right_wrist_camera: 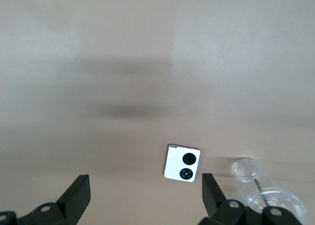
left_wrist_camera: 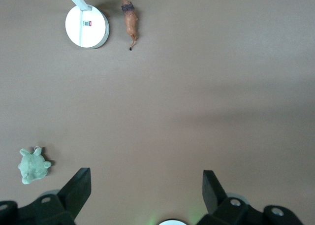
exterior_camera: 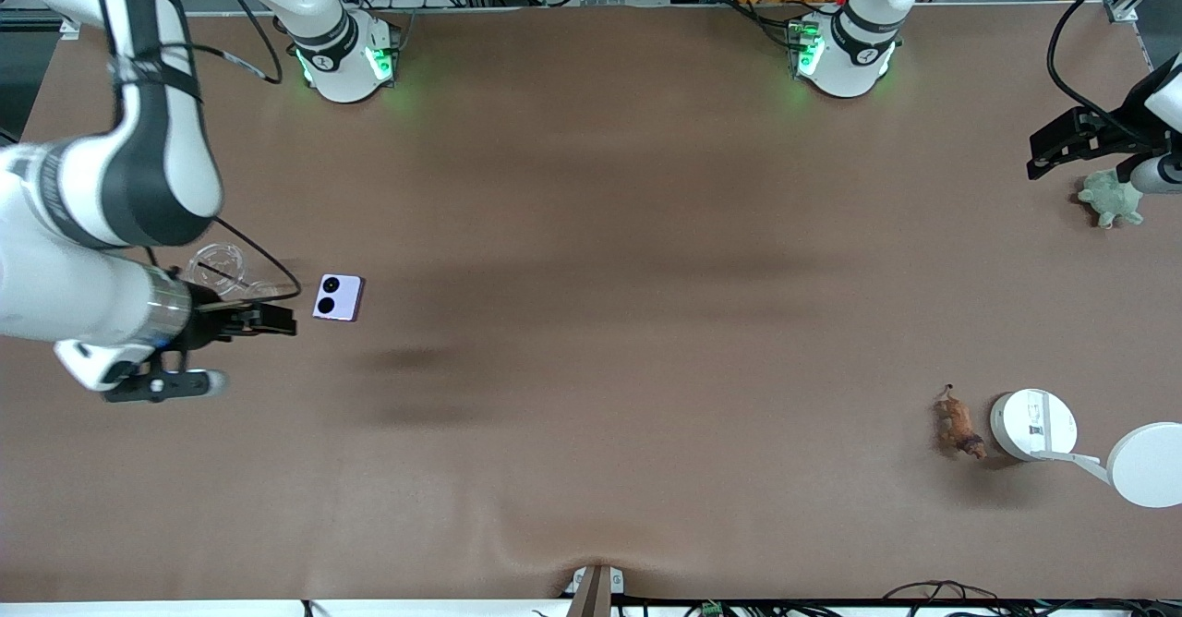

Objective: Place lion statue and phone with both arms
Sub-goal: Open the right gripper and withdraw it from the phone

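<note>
Your right gripper (exterior_camera: 277,319) is hanging over the counter (exterior_camera: 591,321) at the right arm's end, its fingers (right_wrist_camera: 78,193) spread wide and holding nothing. The phone (exterior_camera: 338,297) is lying flat on the counter just off the fingertips, at about two o'clock from them in the front view, camera circles facing up. In the right wrist view the phone (right_wrist_camera: 182,163) is showing between the two fingers but ahead of them, not touched. A clear glass (exterior_camera: 217,271) is lying on its side beside the phone, toward the right arm's end, partly under the arm.

Your left gripper (exterior_camera: 1053,148) is hovering at the left arm's end of the counter, fingers (left_wrist_camera: 78,188) also released and empty. A green turtle (exterior_camera: 1111,198) is sitting on the counter at roughly four o'clock from it in the front view. The lion (exterior_camera: 956,425) is lying on the counter well nearer to the front camera than the turtle, just beside the round white base of a lamp (exterior_camera: 1032,424). In the left wrist view the lion (left_wrist_camera: 130,20) is lying well apart from the fingers.
</note>
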